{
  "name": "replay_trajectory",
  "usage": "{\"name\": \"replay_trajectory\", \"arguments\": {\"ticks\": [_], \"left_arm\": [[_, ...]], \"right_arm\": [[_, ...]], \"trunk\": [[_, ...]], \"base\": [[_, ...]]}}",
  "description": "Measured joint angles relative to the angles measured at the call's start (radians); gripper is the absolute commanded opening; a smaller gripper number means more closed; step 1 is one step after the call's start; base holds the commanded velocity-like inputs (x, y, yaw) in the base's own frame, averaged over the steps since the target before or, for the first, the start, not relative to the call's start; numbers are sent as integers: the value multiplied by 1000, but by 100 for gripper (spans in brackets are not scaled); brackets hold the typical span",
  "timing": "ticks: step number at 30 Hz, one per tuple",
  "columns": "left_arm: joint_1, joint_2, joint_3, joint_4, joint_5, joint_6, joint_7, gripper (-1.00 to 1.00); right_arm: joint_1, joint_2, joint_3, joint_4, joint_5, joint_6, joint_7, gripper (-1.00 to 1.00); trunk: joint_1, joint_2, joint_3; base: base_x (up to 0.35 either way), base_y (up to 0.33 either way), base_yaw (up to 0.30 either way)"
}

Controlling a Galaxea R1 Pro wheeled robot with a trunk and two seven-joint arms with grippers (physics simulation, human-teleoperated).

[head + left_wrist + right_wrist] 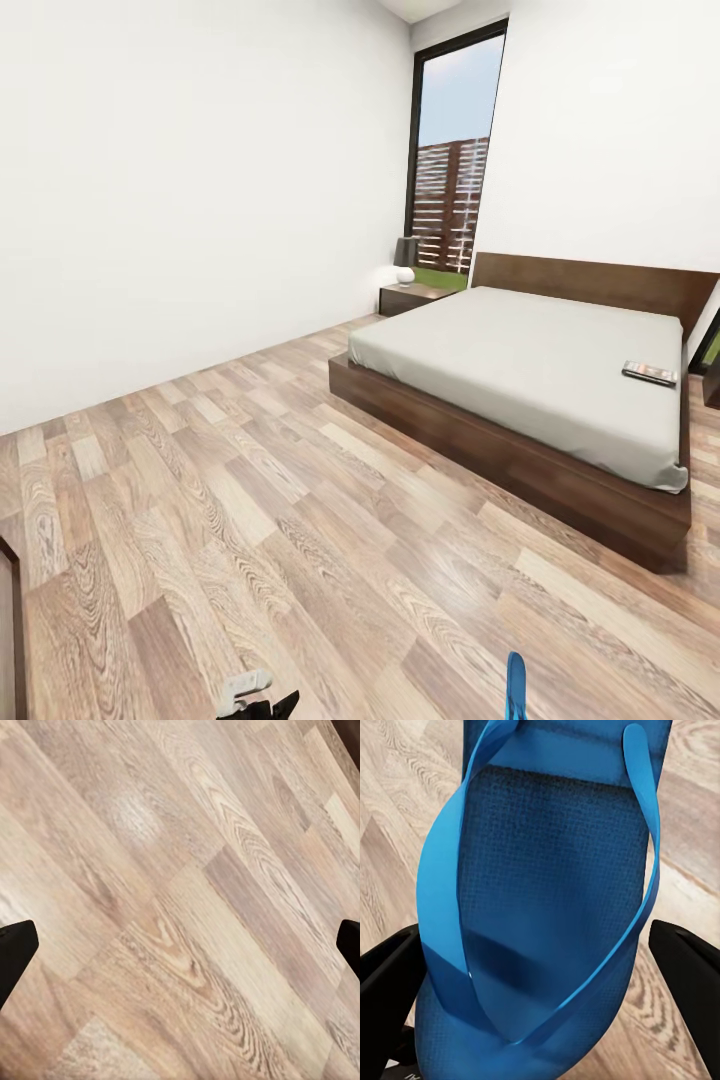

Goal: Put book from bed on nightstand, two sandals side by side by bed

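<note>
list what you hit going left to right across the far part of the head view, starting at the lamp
lamp on the nightstand → window → bed → book near the bed's right edge

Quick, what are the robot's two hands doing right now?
Left gripper: open, holding nothing, over the wood floor.
Right gripper: holding a blue sandal.

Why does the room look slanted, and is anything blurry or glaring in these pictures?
In the head view the camera is tilted, so the window and walls lean; a soft glow surrounds the lamp. In the right wrist view the sandal is very close and slightly soft. In the left wrist view the floor shows a pale sheen.
</note>
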Motion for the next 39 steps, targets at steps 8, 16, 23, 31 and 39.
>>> {"name": "replay_trajectory", "arguments": {"ticks": [8,16,23,31,39], "left_arm": [[0,0,-1,2,-2,0,0,100],[0,-2,-2,2,-2,0,0,100],[0,-2,-2,3,-2,0,0,100],[0,-2,-2,4,-2,0,0,100],[0,-2,-2,4,-3,0,0,100]], "right_arm": [[0,0,0,-3,1,0,1,-100],[0,0,0,-3,2,0,0,-100],[0,0,0,-4,1,0,0,-100],[0,0,-1,-5,1,0,0,-100],[0,0,-1,-4,1,0,0,-100]], "trunk": [[0,0,0],[0,0,0],[0,0,0],[0,0,0],[0,0,0]], "base": [[0,0,-171],[0,0,-285],[0,0,-289],[0,0,-290],[0,0,-289]]}}
